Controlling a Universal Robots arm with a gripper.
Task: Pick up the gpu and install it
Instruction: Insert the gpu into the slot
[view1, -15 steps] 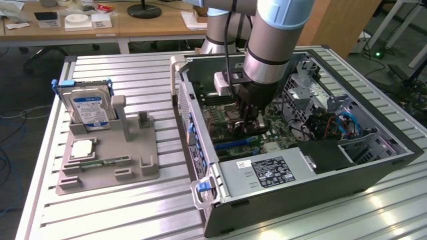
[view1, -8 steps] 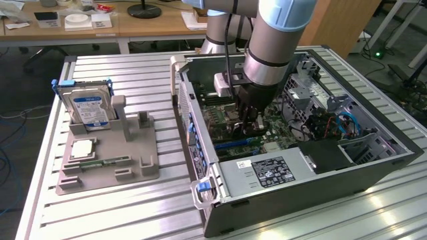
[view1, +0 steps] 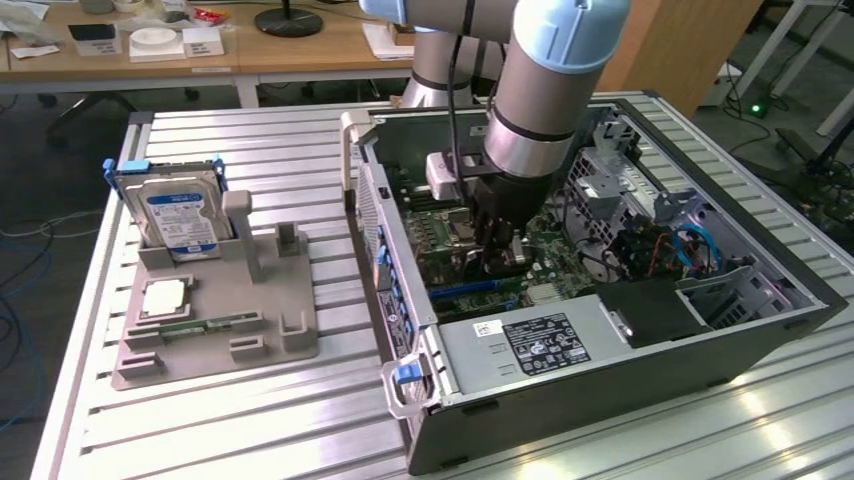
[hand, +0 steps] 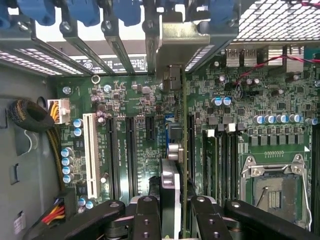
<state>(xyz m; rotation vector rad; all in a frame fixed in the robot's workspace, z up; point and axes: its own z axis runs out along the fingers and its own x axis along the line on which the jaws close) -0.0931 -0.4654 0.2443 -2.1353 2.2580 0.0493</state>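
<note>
The gpu (hand: 170, 182) is seen edge-on in the wrist view: a thin dark green card standing upright over the motherboard's (hand: 140, 110) expansion slots. Its silver end bracket (hand: 180, 40) sits against the case's rear slot openings. My gripper (hand: 175, 222) is shut on the card, one black finger (hand: 147, 220) on each side. Whether the card's edge is seated in a slot, I cannot tell. In the exterior view my gripper (view1: 503, 255) reaches straight down into the open computer case (view1: 601, 400), above the motherboard.
A grey parts holder (view1: 267, 345) on the exterior view's left carries a silver hard drive (view1: 180, 215), a processor (view1: 163, 298) and a memory stick (view1: 200, 325). Inside the case are the power supply (view1: 534, 340), a drive cage (view1: 727, 300), cables (view1: 667, 250) and the processor socket (hand: 270, 190).
</note>
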